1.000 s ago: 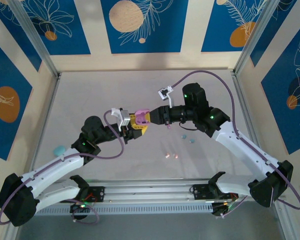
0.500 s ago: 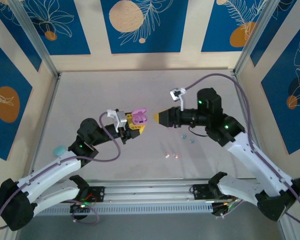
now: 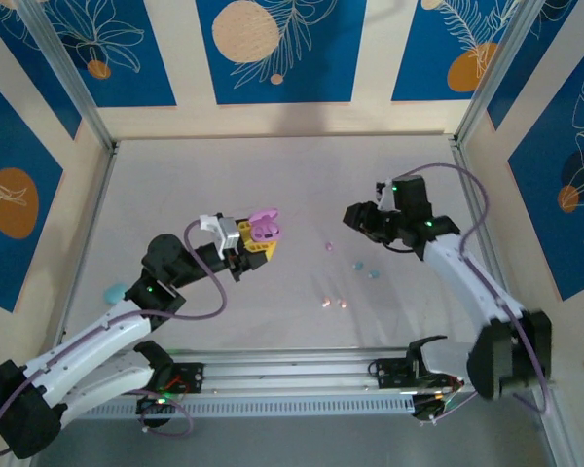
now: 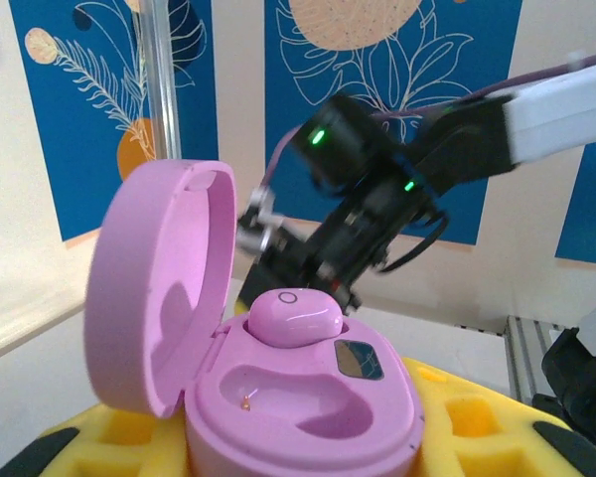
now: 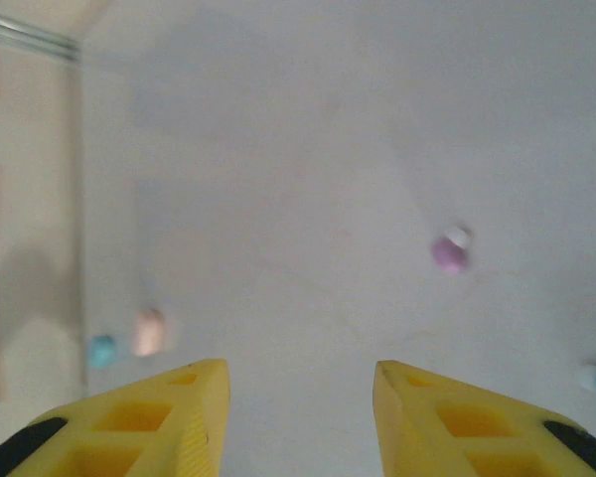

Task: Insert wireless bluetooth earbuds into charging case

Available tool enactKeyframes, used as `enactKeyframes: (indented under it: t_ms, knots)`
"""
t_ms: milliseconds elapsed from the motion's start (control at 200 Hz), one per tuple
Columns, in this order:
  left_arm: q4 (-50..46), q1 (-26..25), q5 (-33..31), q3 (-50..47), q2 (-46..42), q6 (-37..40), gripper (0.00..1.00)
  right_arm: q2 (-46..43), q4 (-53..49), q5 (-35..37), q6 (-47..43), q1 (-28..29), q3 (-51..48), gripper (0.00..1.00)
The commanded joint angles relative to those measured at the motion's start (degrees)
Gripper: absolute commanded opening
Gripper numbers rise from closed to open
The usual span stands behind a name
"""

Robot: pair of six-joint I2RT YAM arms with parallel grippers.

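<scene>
The left end effector (image 3: 256, 241) is closed on the body of an open pink case (image 4: 298, 442), holding it above the counter (image 3: 273, 175) with its lid (image 4: 154, 288) tipped up and back. In the left wrist view a pink bud (image 4: 293, 316) sits in the far socket, while the near socket (image 4: 313, 393) is empty.

The right end effector (image 5: 298, 373) hangs over the counter with its yellow fingers (image 5: 194, 417) apart and nothing between them. A purple bud (image 5: 449, 250) lies loose on the counter ahead of it, to the right of the fingers' gap.

In the top view, two blue buds (image 3: 358, 264) lie close together just nearer the arm bases than the purple one. Two peach buds (image 3: 333, 303) lie side by side nearer still, around mid-counter. All the loose buds are well apart from the case.
</scene>
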Motion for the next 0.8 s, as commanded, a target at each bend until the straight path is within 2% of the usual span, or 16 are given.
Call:
enactKeyframes:
  t_ms: [0, 75, 165, 425, 665, 795]
  knots:
    - [-1.21, -0.04, -0.92, 0.24, -1.63, -0.04, 0.30, 7.92, -4.17, -0.22, -4.65, 0.34, 3.49, 0.43]
    - [-1.55, -0.04, -1.16, 0.31, -1.99, -0.24, 0.31, 15.41, -6.85, -0.21, -7.18, 1.40, 7.87, 0.43]
    - [-1.75, -0.02, -1.32, 0.30, -2.21, -0.41, 0.30, 22.83, -9.73, 3.42, -10.33, 3.71, 13.11, 0.44]
    - [-4.15, -0.04, -1.12, 1.18, -2.54, -0.06, 0.31, 39.39, -16.18, 6.35, -16.27, 6.87, 28.27, 0.42]
    - [-5.35, -0.04, -1.34, 1.19, -3.18, 0.29, 0.31, 47.94, -20.34, 5.92, -19.78, 7.16, 35.19, 0.42]
    - [-5.31, -0.04, -1.28, 1.36, -3.09, 0.29, 0.31, 49.38, -23.20, 6.17, -21.76, 7.33, 35.77, 0.40]
